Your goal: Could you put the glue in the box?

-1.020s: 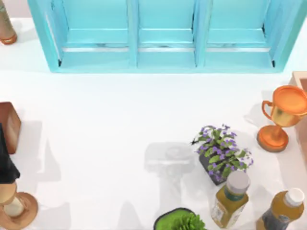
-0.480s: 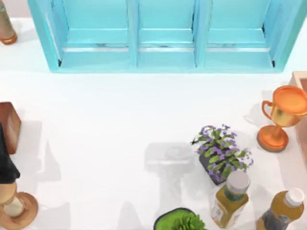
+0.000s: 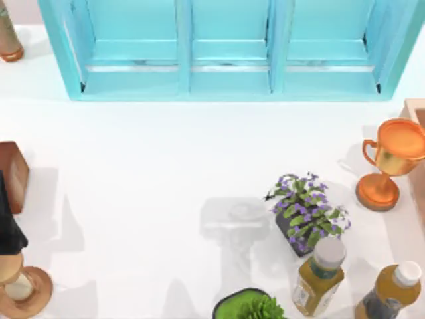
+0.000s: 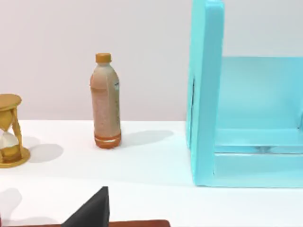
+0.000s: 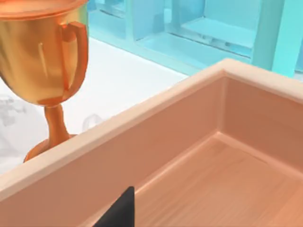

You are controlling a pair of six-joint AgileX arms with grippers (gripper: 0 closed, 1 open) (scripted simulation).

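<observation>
The box [image 3: 226,83] is standing along the far edge of the table [image 3: 159,166], turquoise-blue and by far the largest thing there, with upright dividers splitting it into three open compartments, all of them showing bare blue floors.

The top view is taking in the whole spread. One golden trophy [image 3: 392,159] is standing by the right edge, just beside the corner of a wooden tray [image 3: 417,109]. Two amber juice bottles [image 3: 319,276] with white caps are standing close together near the near right corner. One purple-flowered potted plant [image 3: 307,212] is sitting just behind them, and one green plant in a dark pot [image 3: 251,306] is sitting at the near edge. One tan bottle [image 3: 8,36] is occupying the far left corner, one brown block [image 3: 13,174] is lying at the left edge, and one hourglass [image 3: 23,287] is standing at the near left corner.

The left wrist view is giving side-on what the top view cannot: the tan bottle's orange cap and an hourglass's white sand. The right wrist view is looking into the tray's bare wooden floor.

The left gripper [image 4: 97,213] and right gripper [image 5: 120,210] are each showing as a dark wedge; whether either claw is wide or narrow, I cannot tell.
</observation>
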